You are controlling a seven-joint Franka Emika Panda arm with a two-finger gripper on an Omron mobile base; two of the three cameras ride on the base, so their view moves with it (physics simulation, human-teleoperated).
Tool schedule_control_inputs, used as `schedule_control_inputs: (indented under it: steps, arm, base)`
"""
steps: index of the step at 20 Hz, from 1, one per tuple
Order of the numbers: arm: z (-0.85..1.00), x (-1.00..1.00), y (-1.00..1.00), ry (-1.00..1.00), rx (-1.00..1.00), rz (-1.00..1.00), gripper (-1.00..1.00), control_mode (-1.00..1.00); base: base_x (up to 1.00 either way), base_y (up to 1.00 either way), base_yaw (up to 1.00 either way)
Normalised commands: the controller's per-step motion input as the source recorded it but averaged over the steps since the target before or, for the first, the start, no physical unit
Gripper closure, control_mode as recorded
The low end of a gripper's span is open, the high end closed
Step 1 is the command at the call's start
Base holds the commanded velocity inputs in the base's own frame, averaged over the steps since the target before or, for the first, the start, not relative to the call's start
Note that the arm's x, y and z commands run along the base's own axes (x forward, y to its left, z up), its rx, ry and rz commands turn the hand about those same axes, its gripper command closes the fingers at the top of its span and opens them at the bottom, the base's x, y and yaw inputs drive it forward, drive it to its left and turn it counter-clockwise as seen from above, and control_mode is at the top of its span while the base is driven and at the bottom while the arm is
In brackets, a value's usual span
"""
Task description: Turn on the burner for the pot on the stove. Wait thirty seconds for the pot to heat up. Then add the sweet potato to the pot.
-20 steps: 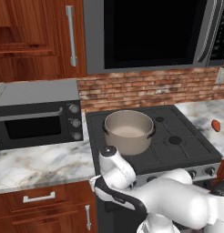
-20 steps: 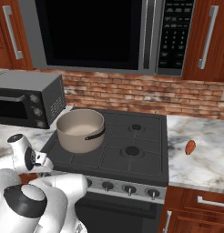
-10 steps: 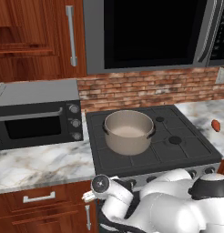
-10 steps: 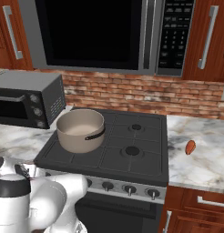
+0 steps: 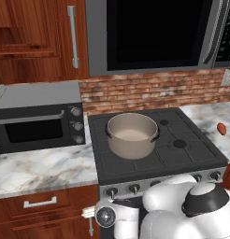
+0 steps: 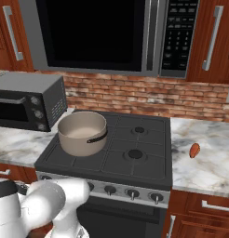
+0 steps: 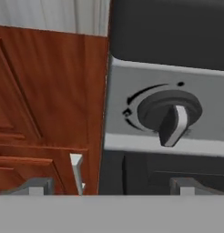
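Facing the knob (image 7: 170,116) on the stove (image 5: 156,158), the wide-open end effector (image 7: 107,185) should line up, close on it, then turn it for the pot (image 5: 132,134).

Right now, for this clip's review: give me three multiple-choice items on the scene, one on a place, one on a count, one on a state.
1. Where does the sweet potato lie?
A. in the pot
B. on the marble counter right of the stove
C. on the toaster oven

2. How many knobs run down the toaster oven's front?
A. one
B. three
C. five

3. What does the pot hold?
A. nothing
B. the sweet potato
C. a lid

Key: 1 B, it rests on the counter beside the stove. 2 B, three show in the left base view. 3 A, its pale inside is bare.
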Motion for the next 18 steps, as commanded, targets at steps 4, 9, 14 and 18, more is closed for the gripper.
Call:
schedule_control_inputs:
  steps: [4, 9, 14, 18]
  arm:
    - [-0.01, 0.18, -0.44, -0.26, 0.1, 0.0, -1.0, -1.0]
    - [0.0, -0.01, -0.38, -0.39, 0.01, 0.0, -1.0, -1.0]
    - [0.01, -0.15, -0.28, -0.32, 0.0, 0.0, -1.0, -1.0]
    - [0.02, 0.0, -0.34, -0.24, 0.0, -0.01, -1.0, -1.0]
  base:
    - [0.0, 0.0, 0.0]
    - [0.0, 0.0, 0.0]
    - [0.0, 0.0, 0.0]
    - [0.0, 0.0, 0.0]
